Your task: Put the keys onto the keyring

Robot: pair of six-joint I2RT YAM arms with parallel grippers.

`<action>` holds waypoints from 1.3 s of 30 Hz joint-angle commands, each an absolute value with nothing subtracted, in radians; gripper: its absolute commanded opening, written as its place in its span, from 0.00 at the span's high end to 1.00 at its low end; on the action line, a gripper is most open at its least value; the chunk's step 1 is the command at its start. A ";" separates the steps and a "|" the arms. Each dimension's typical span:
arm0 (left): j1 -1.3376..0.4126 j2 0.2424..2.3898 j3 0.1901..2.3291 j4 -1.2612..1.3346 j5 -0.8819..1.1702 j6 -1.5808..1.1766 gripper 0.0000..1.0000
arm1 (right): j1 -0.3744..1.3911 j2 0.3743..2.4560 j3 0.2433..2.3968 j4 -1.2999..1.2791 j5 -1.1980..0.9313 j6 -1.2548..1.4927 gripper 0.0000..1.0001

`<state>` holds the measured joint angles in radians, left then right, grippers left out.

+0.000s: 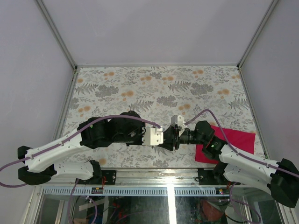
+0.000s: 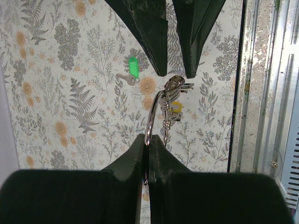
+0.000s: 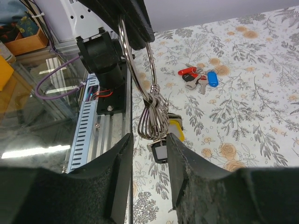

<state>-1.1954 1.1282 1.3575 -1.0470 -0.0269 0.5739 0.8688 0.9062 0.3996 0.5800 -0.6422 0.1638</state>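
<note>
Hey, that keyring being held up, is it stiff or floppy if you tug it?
The keyring is probably stiff: its wire holds a clean curve pinched in the left tool. Its bunched clips hang loose, so they likely swing. Shiny metal may slip.

The two grippers meet tip to tip above the table [image 1: 140, 88], near the middle of its near edge, the left gripper [image 2: 148, 137] at the left and the right gripper [image 3: 148, 142] at the right. The keyring [image 2: 148, 119] sits between the fingers of the left gripper, and its hanging end is just in front of the spread fingers of the right gripper. One key [image 2: 131, 70] lies on the table on the far side of them, and a group of keys [image 3: 196, 77] also. The cloth [image 1: 236, 140] lies at near right, partly under the right arm.
</note>
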 commanded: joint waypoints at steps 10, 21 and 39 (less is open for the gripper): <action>-1.205 1.117 1.390 -0.992 -0.041 0.583 1.00 | 0.874 0.941 0.415 0.682 -0.690 0.194 0.65; -1.205 1.121 1.393 -0.992 -0.040 0.584 1.00 | 0.873 0.923 0.390 0.745 -0.714 0.245 0.69; -1.207 1.128 1.398 -0.991 -0.042 0.589 1.00 | 0.874 0.980 0.383 0.808 -0.739 0.299 0.70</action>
